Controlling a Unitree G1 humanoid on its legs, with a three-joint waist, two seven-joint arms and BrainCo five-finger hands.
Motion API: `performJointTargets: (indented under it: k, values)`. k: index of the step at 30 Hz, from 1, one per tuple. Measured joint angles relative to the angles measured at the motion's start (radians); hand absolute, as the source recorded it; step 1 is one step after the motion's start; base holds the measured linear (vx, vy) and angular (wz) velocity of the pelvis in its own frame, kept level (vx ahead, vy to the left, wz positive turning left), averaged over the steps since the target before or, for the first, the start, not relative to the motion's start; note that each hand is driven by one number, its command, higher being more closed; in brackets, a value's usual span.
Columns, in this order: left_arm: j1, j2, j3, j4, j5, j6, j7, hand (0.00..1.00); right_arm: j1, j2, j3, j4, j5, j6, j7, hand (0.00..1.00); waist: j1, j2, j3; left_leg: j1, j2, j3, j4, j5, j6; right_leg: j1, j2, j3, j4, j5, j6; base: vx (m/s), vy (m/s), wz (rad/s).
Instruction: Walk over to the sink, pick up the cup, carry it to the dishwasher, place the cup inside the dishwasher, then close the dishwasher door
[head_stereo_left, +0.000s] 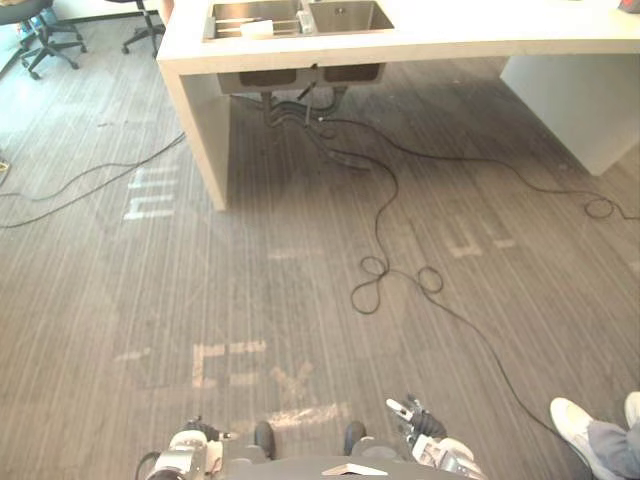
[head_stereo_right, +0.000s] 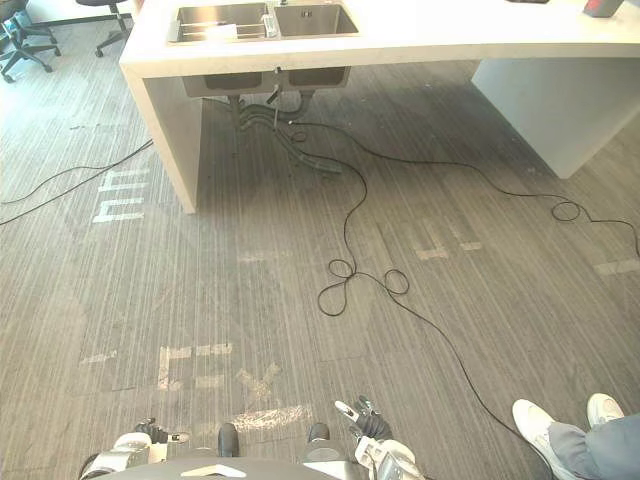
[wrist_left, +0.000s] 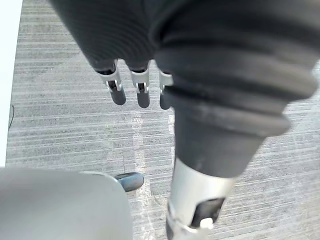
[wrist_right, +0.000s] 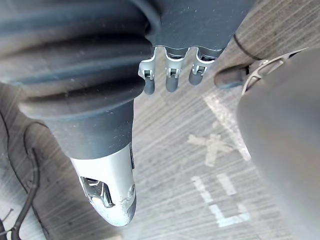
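Well short of the sink set in the white counter, the robot stands on the striped floor with the walk to the basin not yet made; a pale object that looks like the cup sits in the sink's left-hand basin, well apart from both hands. Left hand and right hand hang low at the robot's sides, fingers loosely straight and holding nothing; the next move, on this reading, is a walk forward, close enough for a reach over the counter's edge, with a person's white shoes near on the right.

Silver-fingered robot hand, dark ribbed cover
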Motion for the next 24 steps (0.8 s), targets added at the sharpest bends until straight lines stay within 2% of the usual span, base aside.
performJointTargets:
  k: [2, 4, 6, 9, 13, 15, 18, 21, 23, 24]
  values:
    - [0.002, -0.004, 0.03, 0.023, -0.065, -0.01, -0.033, 0.0, 0.007, 0.022, -0.012, 0.035, 0.001, 0.027, 0.001, 0.0, 0.001, -0.011, -0.009, 0.001, -0.001, 0.001, 0.0, 0.0, 0.0, 0.001, 0.0, 0.001, 0.0, 0.0, 0.0, 0.0, 0.0, 0.0]
    - [0.003, -0.003, 0.043, 0.043, -0.086, -0.029, -0.041, 0.0, 0.009, 0.026, -0.033, 0.055, 0.001, 0.042, 0.0, 0.0, 0.001, -0.016, -0.012, 0.003, -0.002, 0.001, 0.0, 0.0, 0.0, 0.003, 0.0, 0.001, 0.0, 0.0, -0.001, 0.0, 0.0, 0.0]
    - [0.008, -0.009, 0.072, 0.049, -0.057, -0.048, -0.04, 0.0, 0.016, 0.026, -0.047, 0.067, 0.004, 0.046, 0.0, 0.0, 0.002, -0.017, -0.013, 0.005, -0.002, 0.001, -0.001, 0.0, 0.0, 0.005, 0.0, 0.001, 0.0, 0.0, -0.001, 0.0, 0.0, 0.0]
    - [0.008, -0.014, 0.109, 0.047, 0.059, -0.052, -0.068, 0.0, 0.024, 0.026, -0.058, 0.068, 0.024, 0.05, -0.004, 0.0, 0.0, -0.014, -0.014, 0.005, -0.001, 0.006, -0.001, -0.007, -0.003, 0.005, 0.002, 0.006, 0.0, -0.008, -0.009, -0.02, 0.001, -0.04]
    - [0.011, -0.016, 0.148, 0.046, 0.066, 0.008, -0.126, 0.0, 0.034, 0.022, -0.096, 0.096, 0.044, 0.064, -0.01, 0.0, -0.004, 0.003, -0.025, 0.008, 0.007, 0.084, 0.0, -0.029, 0.005, 0.006, 0.004, 0.015, 0.001, -0.03, -0.016, 0.0, 0.007, -0.08]
    - [0.013, -0.019, 0.17, 0.045, 0.029, 0.054, -0.159, 0.0, 0.052, 0.022, -0.13, 0.105, 0.045, 0.065, -0.013, 0.0, -0.004, 0.017, -0.028, 0.006, 0.004, 0.094, 0.0, -0.025, 0.002, 0.002, -0.012, 0.002, 0.023, -0.04, -0.007, 0.09, 0.04, 0.15]
    - [0.013, -0.018, 0.185, 0.045, 0.022, 0.098, -0.207, 0.0, 0.066, 0.032, -0.171, 0.109, 0.065, 0.065, -0.034, 0.0, -0.01, 0.02, -0.031, 0.006, -0.006, 0.097, 0.004, -0.018, 0.012, 0.0, -0.031, -0.025, 0.064, -0.061, 0.018, 0.12, 0.036, 0.28]
    - [0.013, -0.018, 0.187, 0.05, -0.028, 0.105, -0.221, 0.0, 0.065, 0.044, -0.199, 0.108, 0.085, 0.069, -0.061, 0.0, -0.011, 0.021, -0.029, 0.01, -0.015, 0.131, 0.004, -0.035, 0.019, -0.026, -0.067, -0.03, 0.154, -0.122, 0.032, 0.1, 0.072, 0.18]
    - [0.013, -0.021, 0.185, 0.052, -0.067, 0.103, -0.216, 0.0, 0.051, 0.045, -0.207, 0.103, 0.112, 0.088, -0.093, 0.0, -0.008, 0.014, -0.028, 0.022, -0.041, 0.141, 0.001, -0.07, 0.036, -0.078, -0.123, -0.025, 0.3, -0.197, 0.052, 0.09, 0.08, -0.02]
    - [0.013, -0.022, 0.184, 0.052, -0.074, 0.103, -0.216, 0.0, 0.047, 0.045, -0.208, 0.103, 0.125, 0.09, -0.095, 0.0, -0.01, 0.009, -0.024, 0.026, -0.048, 0.142, 0.0, -0.077, 0.039, -0.096, -0.139, -0.023, 0.347, -0.208, 0.055, 0.13, 0.107, 0.07]
